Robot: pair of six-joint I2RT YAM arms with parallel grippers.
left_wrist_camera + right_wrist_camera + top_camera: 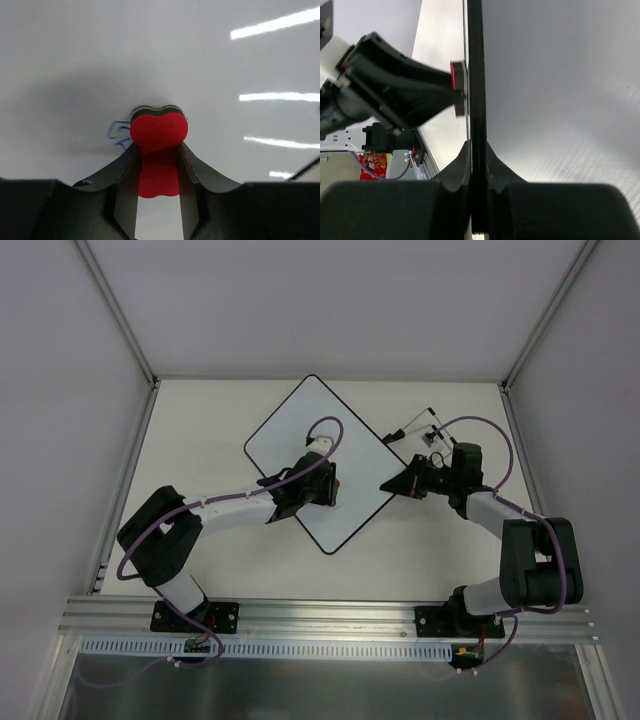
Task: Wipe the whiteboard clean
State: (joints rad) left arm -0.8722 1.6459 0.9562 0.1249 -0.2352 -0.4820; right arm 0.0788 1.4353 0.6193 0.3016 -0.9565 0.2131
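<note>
The whiteboard (300, 430) lies turned like a diamond in the middle of the table. My left gripper (330, 488) is shut on the red eraser (159, 131) and presses it onto the board's lower right part. Blue handwriting (117, 134) shows just left of the eraser. My right gripper (392, 485) is shut on the board's right edge; its rim (476, 75) runs edge-on between the fingers (496, 165). The eraser (458, 75) and the left gripper (395, 95) also show in the right wrist view.
A thin metal frame with black ends (412, 428) lies on the table behind my right gripper, by the board's right corner. The enclosure walls (120, 310) stand at the back and sides. An aluminium rail (330, 615) runs along the near edge.
</note>
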